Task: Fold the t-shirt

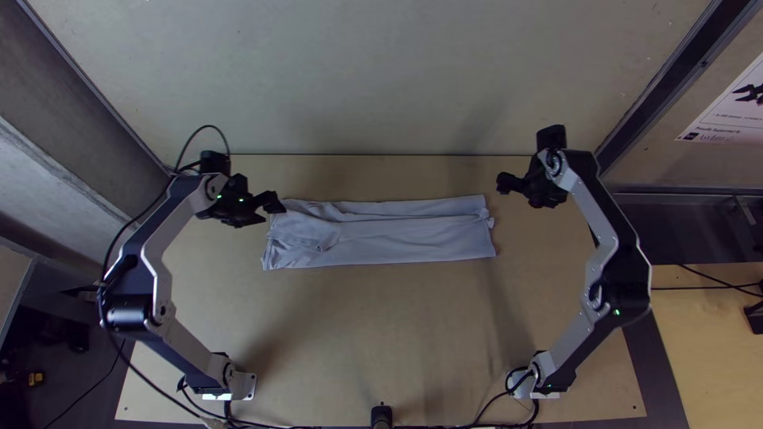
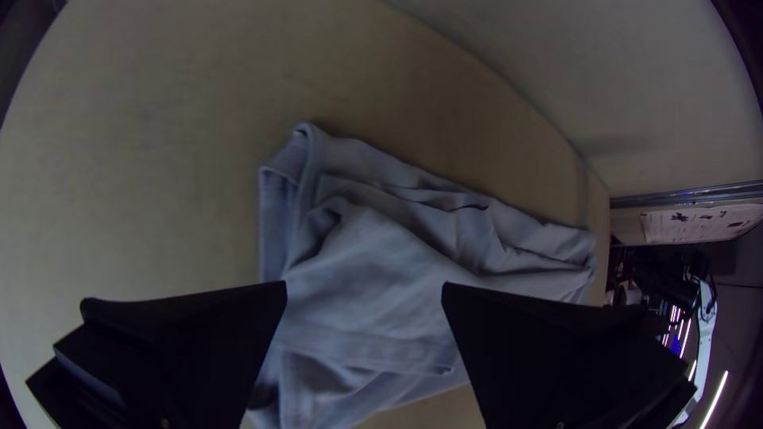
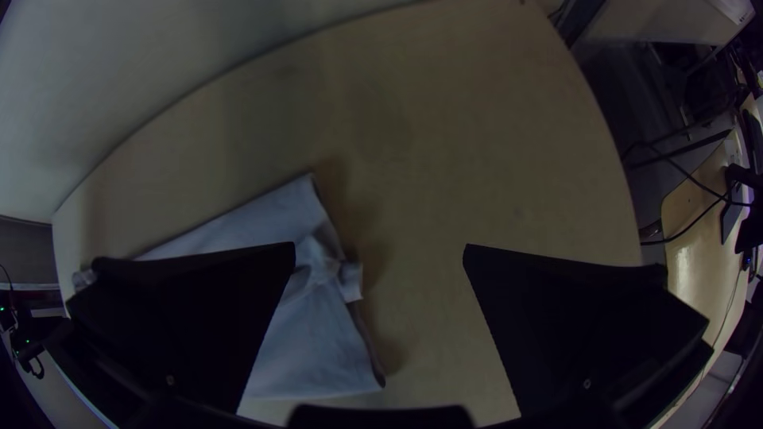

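Light wood spreads below me as the table (image 1: 358, 334), with the pale grey t-shirt (image 1: 413, 238) lying across its far half in a long folded strip, my left gripper (image 1: 273, 208) spread wide at one end, my right gripper (image 1: 505, 184) equally wide near the other

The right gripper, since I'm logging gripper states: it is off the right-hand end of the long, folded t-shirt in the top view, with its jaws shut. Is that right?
Not quite: the jaws are open, standing wide apart in the right wrist view. The right gripper is indeed off the right-hand end of the long, folded t-shirt.
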